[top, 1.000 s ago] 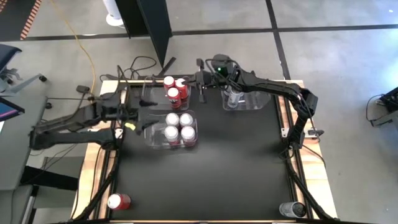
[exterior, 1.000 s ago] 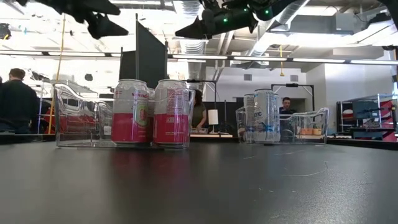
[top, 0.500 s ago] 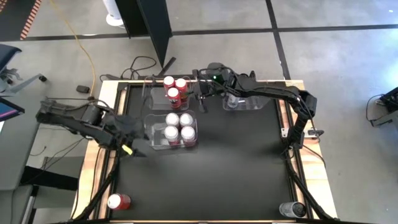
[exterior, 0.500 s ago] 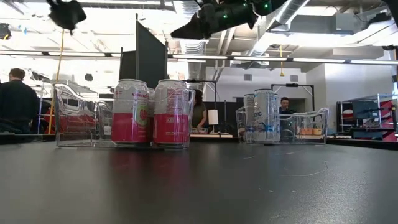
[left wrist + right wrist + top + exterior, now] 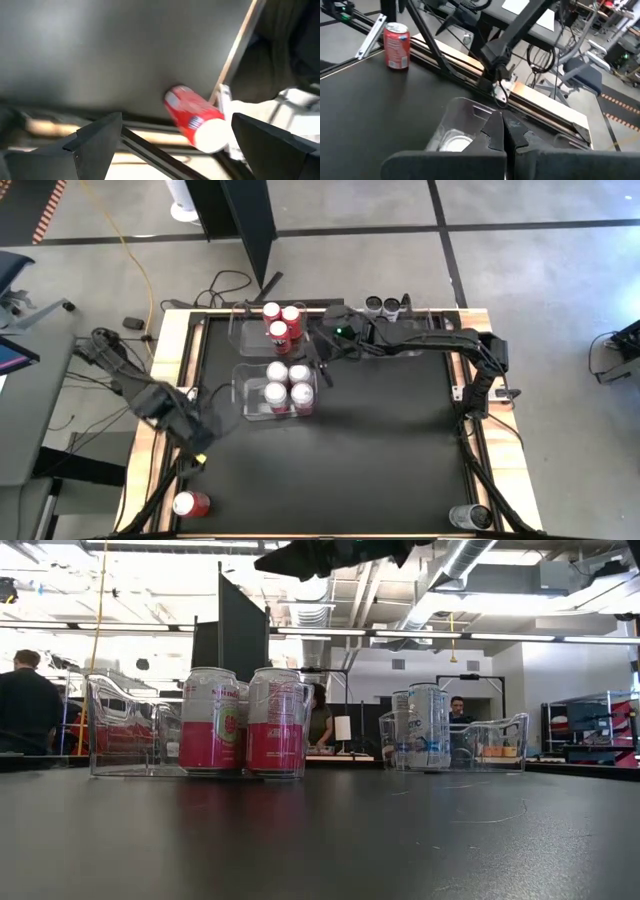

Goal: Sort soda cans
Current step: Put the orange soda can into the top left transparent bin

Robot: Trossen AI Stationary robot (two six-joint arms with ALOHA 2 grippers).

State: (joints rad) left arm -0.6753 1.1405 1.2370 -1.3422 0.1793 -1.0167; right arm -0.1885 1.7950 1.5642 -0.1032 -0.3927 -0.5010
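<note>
1. The left tool (image 5: 200, 448), fingers spread apart, hangs over the bench's (image 5: 380, 440) near-left side, with a lone red can (image 5: 190, 503) standing at that corner.
2. The right tool (image 5: 322, 370), fingers together and empty, sits beside the pink-and-white cans (image 5: 288, 383) in their clear bin (image 5: 240, 390).

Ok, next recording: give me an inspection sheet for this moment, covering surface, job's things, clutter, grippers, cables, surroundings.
Surface: black table, wooden edges.
Job's things: four pink-and-white cans in the middle bin; three red cans in the back bin; silver cans at the back; one red can and one dark can loose at the front corners.
Clutter: nothing seen.
Grippers: left gripper open, aimed at the loose red can; right gripper shut, empty, over the middle bin.
Cables: black leads behind the table.
Surroundings: people in the room beyond.
</note>
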